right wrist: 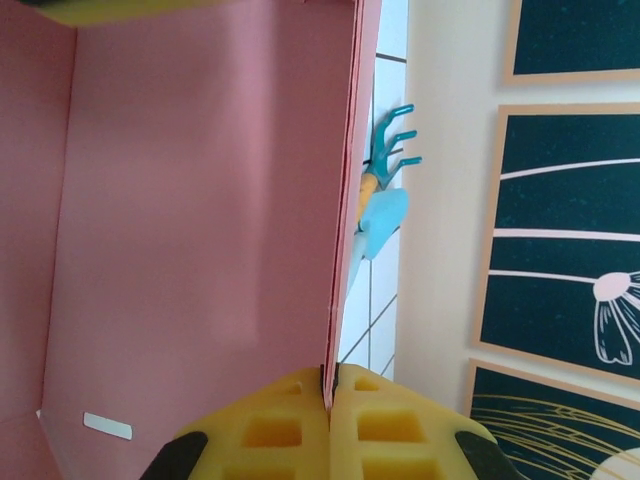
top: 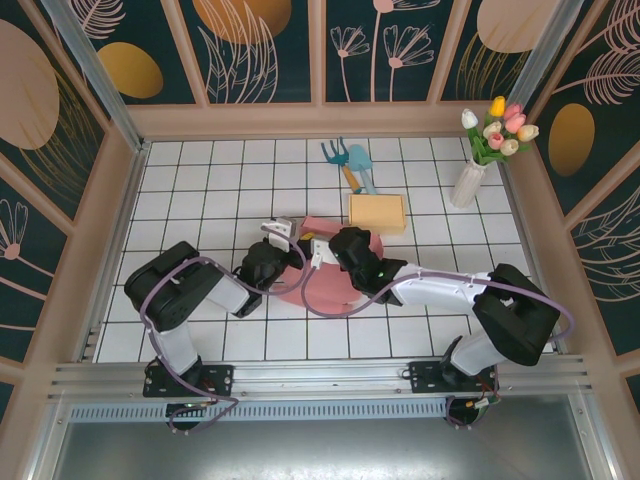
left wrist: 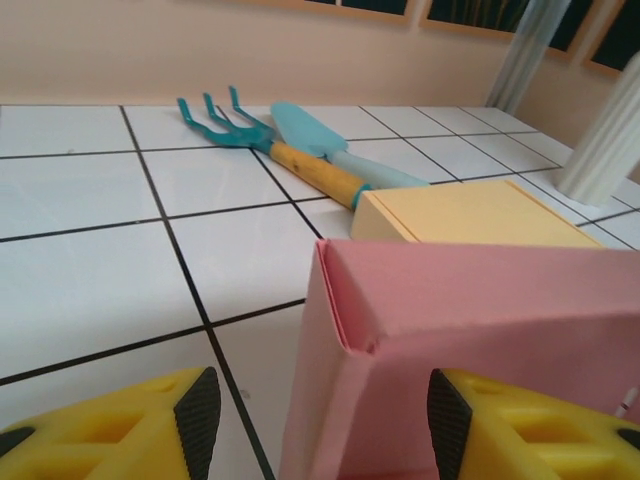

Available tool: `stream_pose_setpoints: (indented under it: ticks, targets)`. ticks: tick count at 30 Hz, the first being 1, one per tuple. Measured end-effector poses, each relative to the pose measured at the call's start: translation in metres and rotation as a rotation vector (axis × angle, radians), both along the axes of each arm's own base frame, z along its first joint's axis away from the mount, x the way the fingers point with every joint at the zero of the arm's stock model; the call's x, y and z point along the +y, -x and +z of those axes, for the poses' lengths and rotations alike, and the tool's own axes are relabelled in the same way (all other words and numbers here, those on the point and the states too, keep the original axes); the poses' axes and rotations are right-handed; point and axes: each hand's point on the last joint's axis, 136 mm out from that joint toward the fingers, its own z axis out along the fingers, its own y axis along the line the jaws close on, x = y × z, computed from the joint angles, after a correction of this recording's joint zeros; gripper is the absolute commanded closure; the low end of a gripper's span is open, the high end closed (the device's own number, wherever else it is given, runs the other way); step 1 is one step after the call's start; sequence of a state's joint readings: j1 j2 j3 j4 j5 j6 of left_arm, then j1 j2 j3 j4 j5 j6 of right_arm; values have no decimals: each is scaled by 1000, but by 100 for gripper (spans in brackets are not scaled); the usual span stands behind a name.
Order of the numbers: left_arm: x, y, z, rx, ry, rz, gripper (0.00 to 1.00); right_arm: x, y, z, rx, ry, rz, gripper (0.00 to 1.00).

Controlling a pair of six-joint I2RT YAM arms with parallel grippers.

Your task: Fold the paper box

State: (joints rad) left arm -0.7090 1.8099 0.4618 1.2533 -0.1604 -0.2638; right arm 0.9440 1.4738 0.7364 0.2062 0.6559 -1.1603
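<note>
Staged robot lab booth, white tiled worktop [top: 200, 190], floral wall panels [top: 260, 50], metal frame rail [top: 320, 378], vase of tulips [top: 467, 183]

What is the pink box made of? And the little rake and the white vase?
The pink box looks like thin matte card: flat walls with sharp creases. The little rake has smooth teal prongs, metal or plastic, and a tan handle that looks wooden. The white vase is ridged, maybe ceramic or plastic; I cannot tell.

Most of the pink box [top: 345, 292] lies covered from above; the handle of the rake [right wrist: 392, 140] is in plain view beyond it at 12 o'clock.
</note>
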Motion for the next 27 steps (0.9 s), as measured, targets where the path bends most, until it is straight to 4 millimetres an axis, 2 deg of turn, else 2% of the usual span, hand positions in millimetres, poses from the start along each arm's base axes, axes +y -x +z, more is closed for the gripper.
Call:
stream_pose_setpoints:
  ticks: [4,11,18,20,22,27]
  targets:
    - [6,-9,-4,1,-9,59,48,2,3,-4,28,-7,5,100]
    - [7,-11,-2,5,26,133,81,7,5,-6,63,-40,11,100]
    - [10,-8,-7,17,25,187,91,12,2,1,53,-74,9,100]
    - [10,-8,-8,20,27,195,89,12,2,1,56,-82,7,100]
    - [10,-7,-8,21,25,195,84,13,3,1,60,-89,7,100]
    - [14,-6,-7,4,15,169,54,11,6,-5,93,-103,-7,100]
